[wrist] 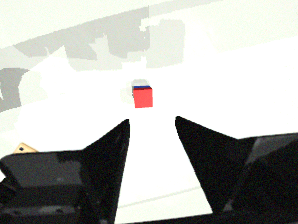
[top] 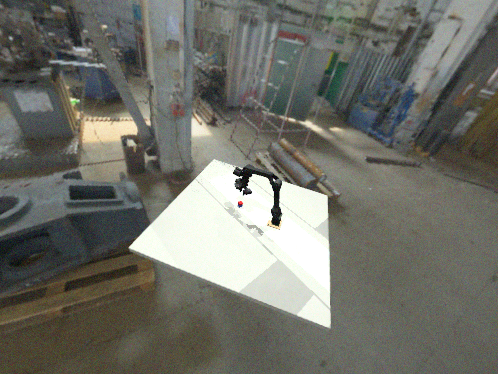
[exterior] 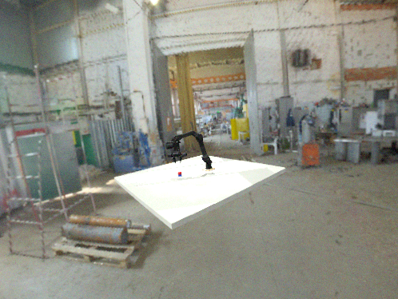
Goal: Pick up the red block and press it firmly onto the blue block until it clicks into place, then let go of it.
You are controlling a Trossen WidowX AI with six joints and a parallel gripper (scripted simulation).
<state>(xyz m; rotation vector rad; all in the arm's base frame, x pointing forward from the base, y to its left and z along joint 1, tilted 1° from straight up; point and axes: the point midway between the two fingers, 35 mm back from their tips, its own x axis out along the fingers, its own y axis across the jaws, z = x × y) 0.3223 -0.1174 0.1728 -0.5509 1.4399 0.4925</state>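
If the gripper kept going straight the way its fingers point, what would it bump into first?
Probably the red block on top of the blue block, or the white tabletop just beside it; the gripper's exact line is unclear.

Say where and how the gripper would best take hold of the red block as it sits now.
Grip the red block by two opposite upright side faces, coming straight down. It sits on the blue block, its top exposed; its boxy shape should suit the gripper's two parted fingers. I'd keep the tips above the blue one.
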